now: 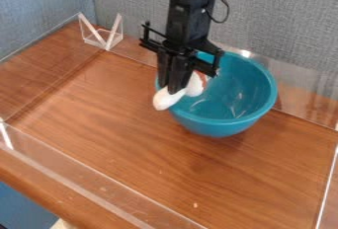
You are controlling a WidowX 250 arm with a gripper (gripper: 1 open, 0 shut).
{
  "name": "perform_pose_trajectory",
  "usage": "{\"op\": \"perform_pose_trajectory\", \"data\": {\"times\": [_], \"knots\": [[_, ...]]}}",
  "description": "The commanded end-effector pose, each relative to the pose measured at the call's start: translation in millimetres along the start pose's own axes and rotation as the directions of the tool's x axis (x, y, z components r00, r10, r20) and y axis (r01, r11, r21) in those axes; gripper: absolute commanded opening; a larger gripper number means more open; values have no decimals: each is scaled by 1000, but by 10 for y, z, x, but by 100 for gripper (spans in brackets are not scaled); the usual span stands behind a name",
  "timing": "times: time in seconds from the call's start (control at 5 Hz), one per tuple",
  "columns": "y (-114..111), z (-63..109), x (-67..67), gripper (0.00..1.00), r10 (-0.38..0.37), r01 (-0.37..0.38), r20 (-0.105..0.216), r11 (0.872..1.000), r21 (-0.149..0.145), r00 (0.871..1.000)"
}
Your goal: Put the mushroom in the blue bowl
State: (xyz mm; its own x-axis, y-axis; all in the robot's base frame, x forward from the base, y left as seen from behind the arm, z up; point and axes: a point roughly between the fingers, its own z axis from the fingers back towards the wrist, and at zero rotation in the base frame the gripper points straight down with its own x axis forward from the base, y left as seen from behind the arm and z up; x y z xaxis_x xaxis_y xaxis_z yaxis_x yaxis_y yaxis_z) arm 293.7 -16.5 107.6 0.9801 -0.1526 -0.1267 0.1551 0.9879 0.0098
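On the wooden bench (93, 114), the mushroom (169, 94) is kept pinched in the downward-pointing tool (176, 85), cream stem lowest, just over the near-left rim of the blue bowl (231, 100), apparently for release inside.

1. The mushroom (168, 94): only its cream stem shows clearly; the reddish cap is mostly hidden behind the jaws.
2. The blue bowl (238, 100): its near-left rim is covered by the gripper (179, 83).
3. The arm is cut off by the top edge.
4. The worktop (119, 144): all but its back-left corner run past the picture's edges.
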Motion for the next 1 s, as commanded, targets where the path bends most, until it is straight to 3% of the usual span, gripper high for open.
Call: {"op": "perform_pose_trajectory", "data": {"times": [0.0, 0.8], "knots": [[64, 141, 73, 0, 13, -13, 55, 1000, 6, 998], [129, 123, 98, 0, 26, -27, 51, 1000, 4, 998]]}}
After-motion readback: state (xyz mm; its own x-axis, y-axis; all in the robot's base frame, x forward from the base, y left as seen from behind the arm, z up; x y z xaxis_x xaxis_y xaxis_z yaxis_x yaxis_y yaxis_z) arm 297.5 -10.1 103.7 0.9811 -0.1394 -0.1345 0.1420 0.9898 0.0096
